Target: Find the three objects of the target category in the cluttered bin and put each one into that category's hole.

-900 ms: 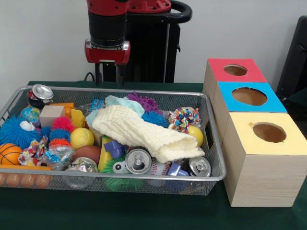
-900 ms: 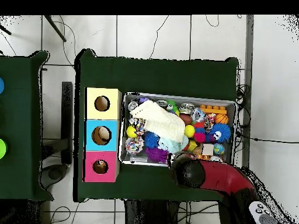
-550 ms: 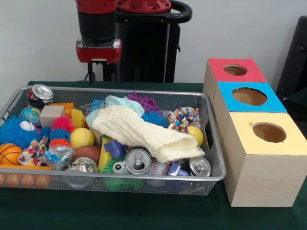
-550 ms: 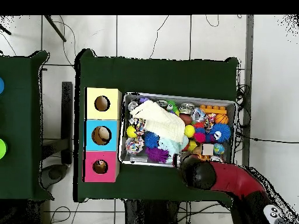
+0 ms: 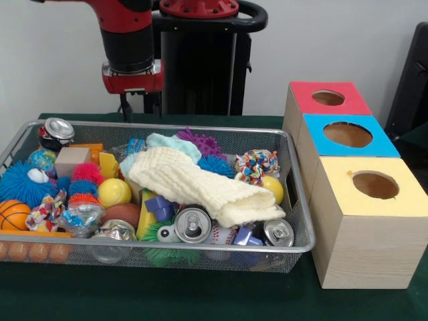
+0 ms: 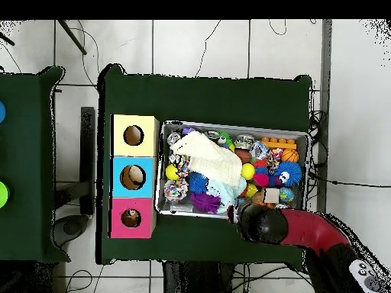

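A wire mesh bin (image 5: 234, 129) holds a jumble of toys. Over its middle lies a cream knitted cloth (image 5: 200, 184). Drink cans show at the front (image 5: 192, 225), front right (image 5: 277, 232) and far left corner (image 5: 57, 130). Among the balls are a yellow one (image 5: 114, 192), a second yellow one (image 5: 272, 188) and a small basketball (image 5: 12, 214). My gripper (image 5: 137, 112) hangs above the bin's far rim, left of centre, open and holding nothing. In the overhead view the arm (image 6: 305, 233) covers the gripper at the bin's (image 6: 233, 126) lower edge.
Three wooden boxes with round holes stand in a row right of the bin: red (image 5: 328, 98), blue (image 5: 348, 134), yellow (image 5: 374, 185). Overhead they sit left of the bin: yellow (image 6: 134, 122), blue (image 6: 132, 162), red (image 6: 131, 204). Spiky balls, blocks and rope toys fill the bin.
The gripper has slid left along the bin's far rim in the front view, right in the overhead view. It stays open and empty; nothing in the bin has moved.
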{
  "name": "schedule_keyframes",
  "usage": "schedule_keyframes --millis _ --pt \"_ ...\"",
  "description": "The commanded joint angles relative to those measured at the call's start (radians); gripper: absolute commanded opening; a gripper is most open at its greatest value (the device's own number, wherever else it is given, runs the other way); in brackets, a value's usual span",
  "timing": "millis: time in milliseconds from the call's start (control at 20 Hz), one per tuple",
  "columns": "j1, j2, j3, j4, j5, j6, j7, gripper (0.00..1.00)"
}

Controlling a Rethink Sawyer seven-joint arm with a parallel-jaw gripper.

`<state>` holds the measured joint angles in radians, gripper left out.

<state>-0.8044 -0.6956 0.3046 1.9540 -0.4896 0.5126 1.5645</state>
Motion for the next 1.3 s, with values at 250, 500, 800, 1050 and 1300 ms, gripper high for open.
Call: schedule_keyframes --millis 250,500,800,1050,1300 --pt "-0.036 0.151 0.139 -0.209 -0.095 0.146 -0.235 1.0" --pt "-0.038 0.178 0.153 -0.243 -0.112 0.179 -0.231 1.0" --pt "-0.018 0.171 0.159 -0.263 -0.117 0.215 -0.223 1.0" --pt "-0.03 0.183 0.167 -0.266 -0.122 0.211 -0.218 1.0" --pt "-0.037 0.213 0.167 -0.295 -0.128 0.199 -0.204 1.0"
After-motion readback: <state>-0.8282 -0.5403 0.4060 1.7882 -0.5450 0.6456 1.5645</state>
